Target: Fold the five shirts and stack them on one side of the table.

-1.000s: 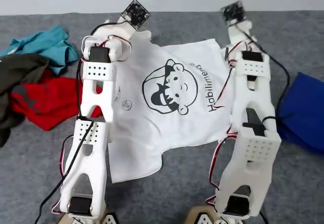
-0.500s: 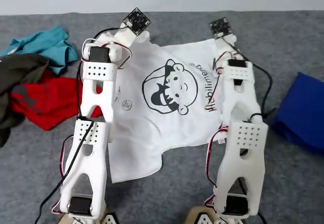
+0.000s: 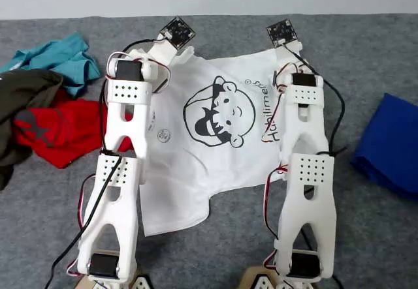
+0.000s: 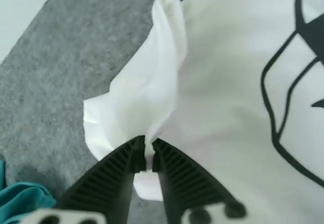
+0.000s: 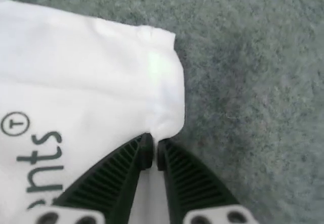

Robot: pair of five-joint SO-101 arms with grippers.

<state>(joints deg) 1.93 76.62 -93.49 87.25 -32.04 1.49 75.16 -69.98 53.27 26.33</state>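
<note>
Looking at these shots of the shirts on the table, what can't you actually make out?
High view: the arms cover both side edges of the white shirt.
High view: the right edge cuts off the blue shirt, the left edge the dark shirt.
High view: the dark shirt overlies part of the red shirt.
Wrist views: the left gripper and right gripper hide how much cloth each pinches.

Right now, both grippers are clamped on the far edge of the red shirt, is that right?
Not quite: it is the white shirt, not the red one. The left gripper and the right gripper are each clamped on its far edge, as both wrist views show. The red shirt lies beside the left arm.
</note>
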